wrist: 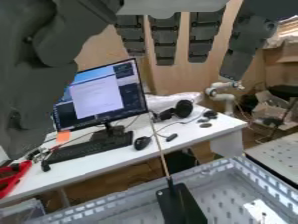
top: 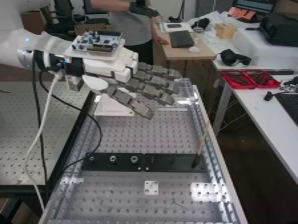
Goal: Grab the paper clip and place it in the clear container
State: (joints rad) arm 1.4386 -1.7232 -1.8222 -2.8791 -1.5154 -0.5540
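Observation:
In the high view the hand (top: 136, 82) is above the far part of the metal bench, its fingers straight and spread, nothing held. Its dark fingers (wrist: 165, 42) hang down in the wrist view. A clear container (top: 184, 90) appears to stand at the bench's far right corner, partly behind the fingertips; its clear wall (wrist: 23, 212) also shows in the wrist view. Near the bench's near end lies a small thin thing (top: 178, 203), perhaps the paper clip, though I cannot tell for certain. The hand is well away from it.
A black plate (top: 143, 162) with small round fittings lies across the bench. A thin stick (top: 201, 144) rises from its right end. A white block (top: 113, 106) sits below the hand. Cables hang at the left. Red trays (top: 249, 79) stand on the right-hand table.

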